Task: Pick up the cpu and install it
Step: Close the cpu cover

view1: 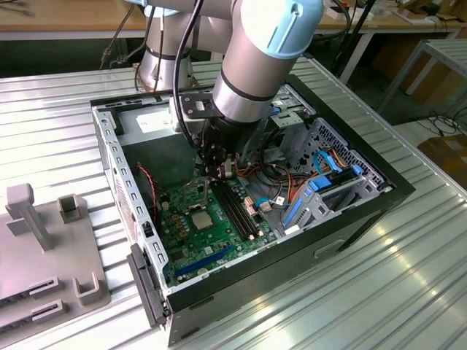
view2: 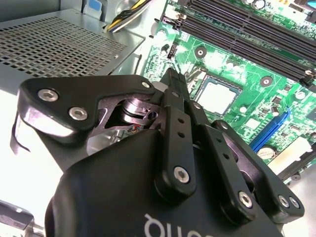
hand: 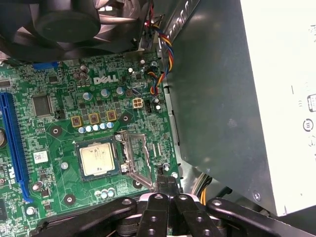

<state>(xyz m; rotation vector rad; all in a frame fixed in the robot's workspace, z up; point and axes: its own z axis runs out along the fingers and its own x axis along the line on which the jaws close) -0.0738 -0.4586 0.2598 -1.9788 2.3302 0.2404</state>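
First wrist view shows the cpu (hand: 98, 159) seated in its socket, the tool (hand: 167, 186) closed together, empty, nearby.

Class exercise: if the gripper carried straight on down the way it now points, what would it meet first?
Probably the socket's opened metal frame on the motherboard, just beside the cpu. The gripper hangs above that edge; depth is hard to judge.

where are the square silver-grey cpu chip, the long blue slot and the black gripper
square silver-grey cpu chip (hand: 97, 160), first wrist view, middle of its metal face
long blue slot (hand: 11, 143), first wrist view, mid-length
black gripper (view2: 174, 79), second wrist view, fingertips
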